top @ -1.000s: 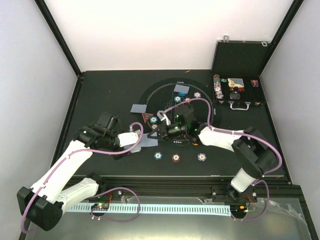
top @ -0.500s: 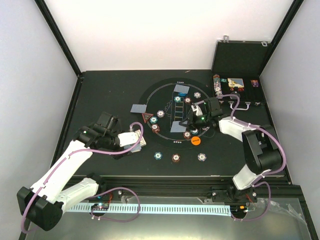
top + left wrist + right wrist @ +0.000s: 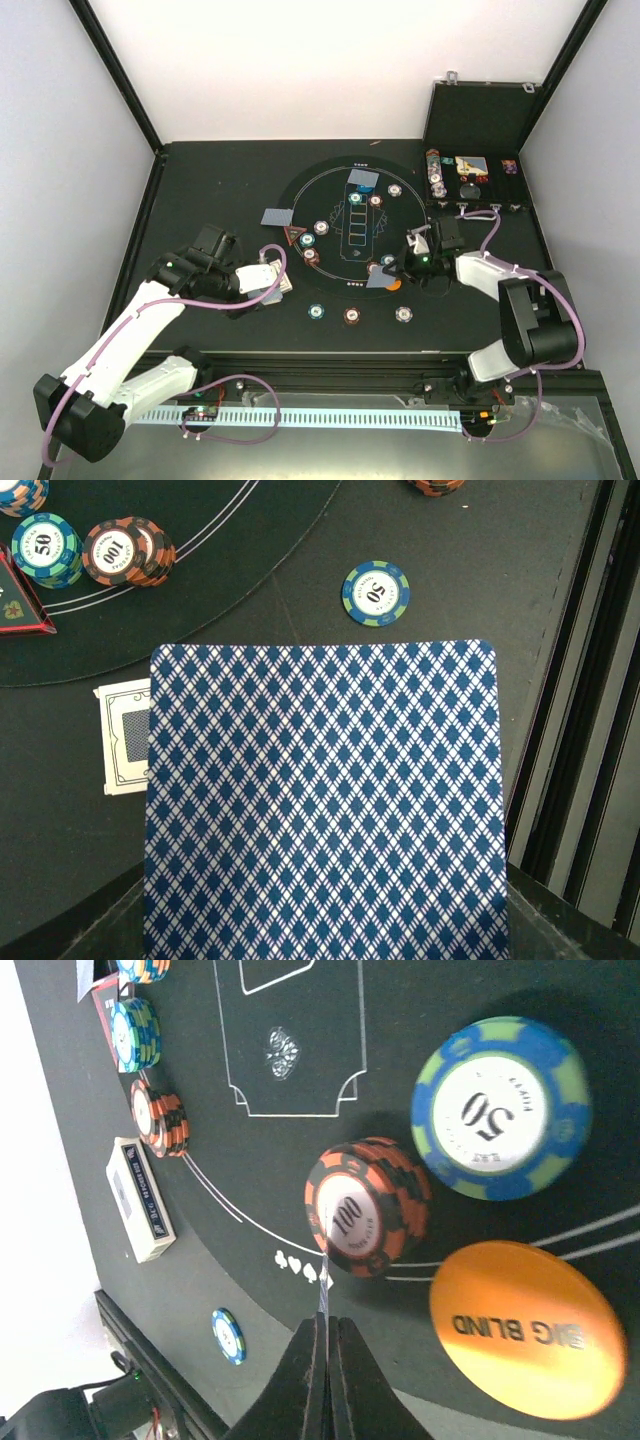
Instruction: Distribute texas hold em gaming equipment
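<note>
A blue diamond-backed playing card (image 3: 320,800) fills the left wrist view and hides the jaws. From above, my left gripper (image 3: 272,283) is shut on these cards left of the round mat (image 3: 300,200). My right gripper (image 3: 326,1325) is shut on a single card (image 3: 323,1280) seen edge-on. It hangs over the mat's near right rim, beside a 100 chip stack (image 3: 365,1205), a blue-green 50 chip (image 3: 500,1110) and the orange Big Blind button (image 3: 530,1330). In the top view that card (image 3: 380,279) sits at the right gripper (image 3: 392,270).
A card box (image 3: 125,735) lies under the left gripper. Three single chips (image 3: 352,316) lie in a row near the front edge. More chips, a red triangle (image 3: 296,237) and cards (image 3: 275,216) lie on the mat's left and far side. An open case (image 3: 470,185) stands at the back right.
My right gripper carried its card from the mat's near left rim across to the near right rim by the orange button. The left arm stayed still.
</note>
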`<state>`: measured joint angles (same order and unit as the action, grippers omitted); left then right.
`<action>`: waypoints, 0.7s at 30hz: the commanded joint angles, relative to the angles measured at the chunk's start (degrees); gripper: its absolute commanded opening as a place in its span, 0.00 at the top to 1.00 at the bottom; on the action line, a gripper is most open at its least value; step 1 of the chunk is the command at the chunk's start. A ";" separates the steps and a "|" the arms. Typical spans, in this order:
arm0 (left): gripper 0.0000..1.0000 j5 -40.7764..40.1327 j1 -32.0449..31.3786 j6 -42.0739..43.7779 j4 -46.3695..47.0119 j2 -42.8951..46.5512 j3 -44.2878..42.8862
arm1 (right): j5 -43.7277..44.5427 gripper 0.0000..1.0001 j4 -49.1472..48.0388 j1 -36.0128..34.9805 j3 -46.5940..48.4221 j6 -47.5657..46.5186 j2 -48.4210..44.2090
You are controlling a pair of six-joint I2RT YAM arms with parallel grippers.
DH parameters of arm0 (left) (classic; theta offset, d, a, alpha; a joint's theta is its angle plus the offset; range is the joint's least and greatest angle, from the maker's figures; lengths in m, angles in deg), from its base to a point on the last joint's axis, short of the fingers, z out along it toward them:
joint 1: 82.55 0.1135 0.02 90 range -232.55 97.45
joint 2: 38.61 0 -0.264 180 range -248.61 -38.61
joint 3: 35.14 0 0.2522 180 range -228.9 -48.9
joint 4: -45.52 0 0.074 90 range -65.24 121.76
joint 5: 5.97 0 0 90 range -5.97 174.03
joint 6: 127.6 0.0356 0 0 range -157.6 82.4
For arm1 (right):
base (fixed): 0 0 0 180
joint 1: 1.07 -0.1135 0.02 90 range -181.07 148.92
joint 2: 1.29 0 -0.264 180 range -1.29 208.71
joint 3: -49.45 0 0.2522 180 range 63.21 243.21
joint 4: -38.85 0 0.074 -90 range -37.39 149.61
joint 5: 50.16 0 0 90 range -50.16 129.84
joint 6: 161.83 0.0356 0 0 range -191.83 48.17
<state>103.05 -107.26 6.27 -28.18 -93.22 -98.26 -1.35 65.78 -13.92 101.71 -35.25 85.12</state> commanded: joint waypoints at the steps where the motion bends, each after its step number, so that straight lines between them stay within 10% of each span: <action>1: 0.93 0.72 0.19 0.77 0.75 0.73 -2.07 | 3.13 0.98 1.77 1.94 -0.92 -2.00 -2.59; 7: 0.93 0.74 0.19 0.79 0.50 0.99 -2.06 | 13.14 0.70 10.61 2.25 2.58 -5.63 -3.06; 21: 0.93 1.35 0.19 0.55 0.62 0.83 -2.39 | 23.38 0.43 18.22 -2.16 8.50 -3.27 -12.77</action>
<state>103.10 -107.26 6.30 -28.18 -92.98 -98.26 20.69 82.74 -12.91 107.15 -40.12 75.85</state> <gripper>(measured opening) 0.666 0.517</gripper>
